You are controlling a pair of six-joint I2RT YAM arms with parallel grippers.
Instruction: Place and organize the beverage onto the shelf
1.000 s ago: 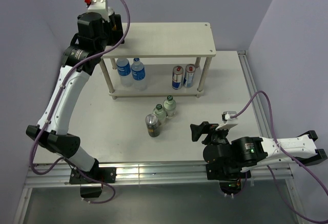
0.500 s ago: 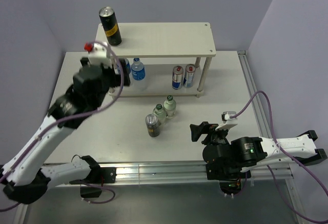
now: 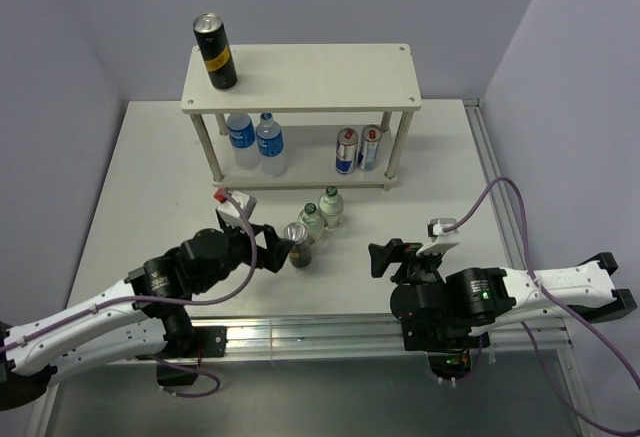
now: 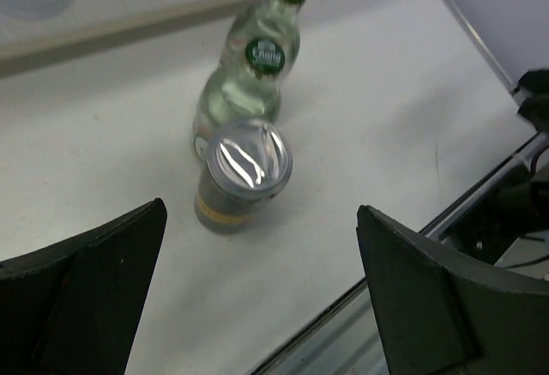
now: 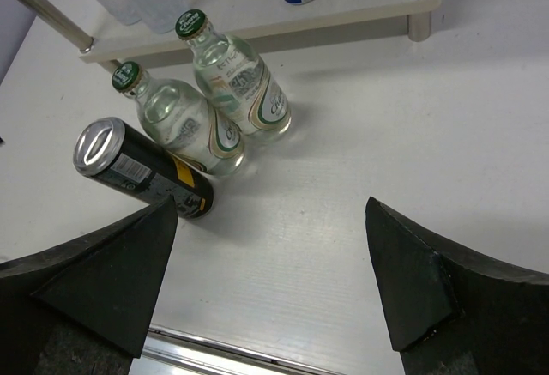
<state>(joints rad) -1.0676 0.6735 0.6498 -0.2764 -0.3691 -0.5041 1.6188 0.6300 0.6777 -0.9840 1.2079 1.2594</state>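
Beside black can [image 4: 244, 173], L hand [image 3: 272, 244] wide open, empty, touching nothing.

The top camera looks steeply down from high over the near edge, taking in the whole table [image 3: 140, 192] with the shelf [image 3: 320, 77] at 12 o'clock. Both wrist cameras sit low and close, tilted down. The left faces 3 o'clock, the right 10 o'clock — sharing the black can [image 4: 243, 178] and two green-capped bottles [image 4: 244, 83] between them.
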